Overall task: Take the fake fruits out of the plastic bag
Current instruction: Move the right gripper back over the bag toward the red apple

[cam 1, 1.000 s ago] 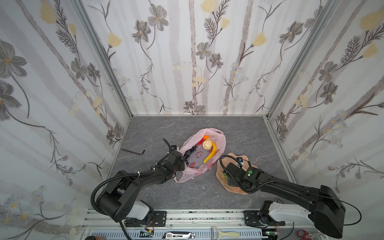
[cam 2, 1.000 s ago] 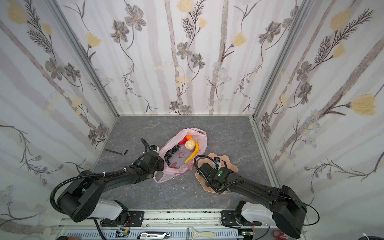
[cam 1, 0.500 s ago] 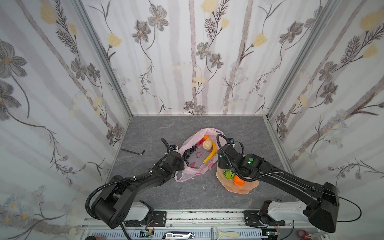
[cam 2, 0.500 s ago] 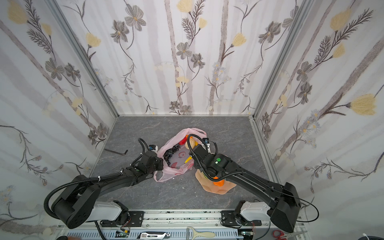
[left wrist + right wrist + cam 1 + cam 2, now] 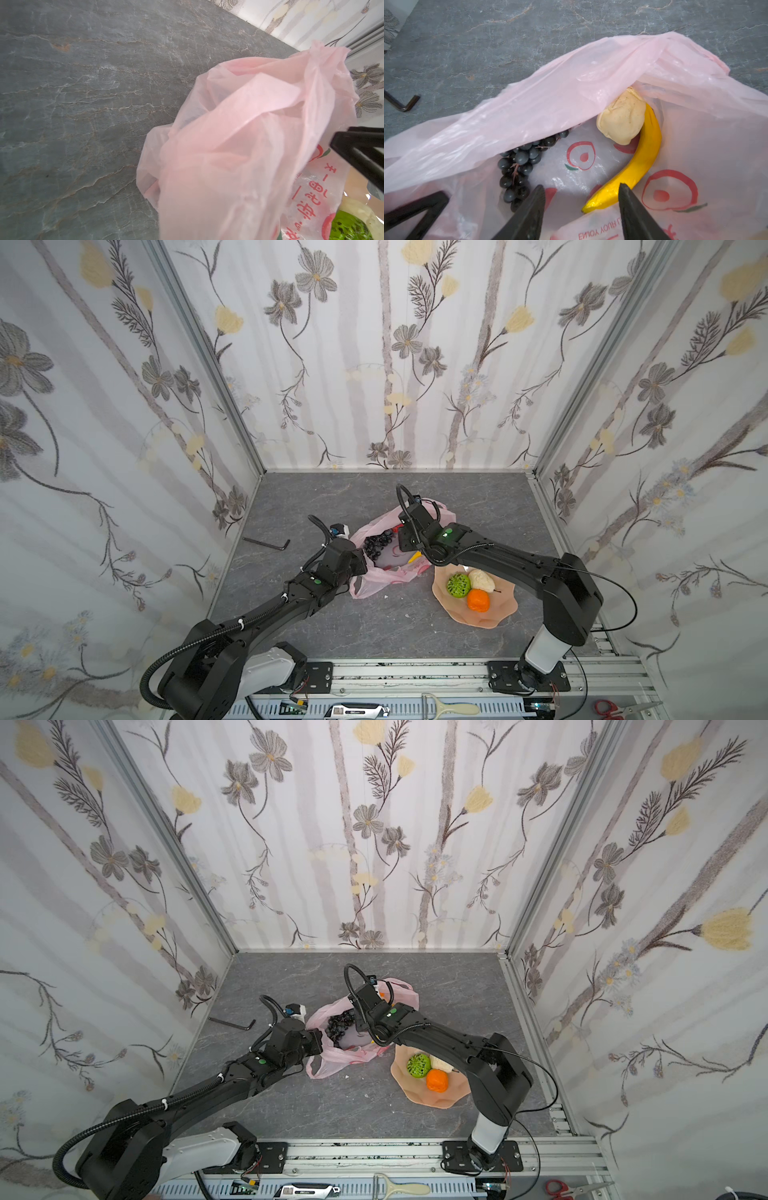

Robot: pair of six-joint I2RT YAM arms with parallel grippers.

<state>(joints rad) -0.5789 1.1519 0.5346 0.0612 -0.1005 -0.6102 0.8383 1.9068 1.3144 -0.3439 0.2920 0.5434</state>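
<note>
The pink plastic bag lies open on the grey floor. Inside it, in the right wrist view, lie a yellow banana, a dark grape bunch and a beige lumpy fruit. My right gripper hangs open in the bag's mouth, with the banana's near tip just beyond its fingertips. My left gripper is shut on the bag's left edge; the bag hides its jaws in the left wrist view. On the peach dish sit a bumpy green fruit, an orange and a beige one.
A black hex key lies on the floor left of the bag. Flowered walls close in the back and both sides. The dish stands right of the bag, under my right arm.
My right gripper swung from the dish over to the bag's mouth, its jaws narrowing. My left gripper closed on the bag's edge.
</note>
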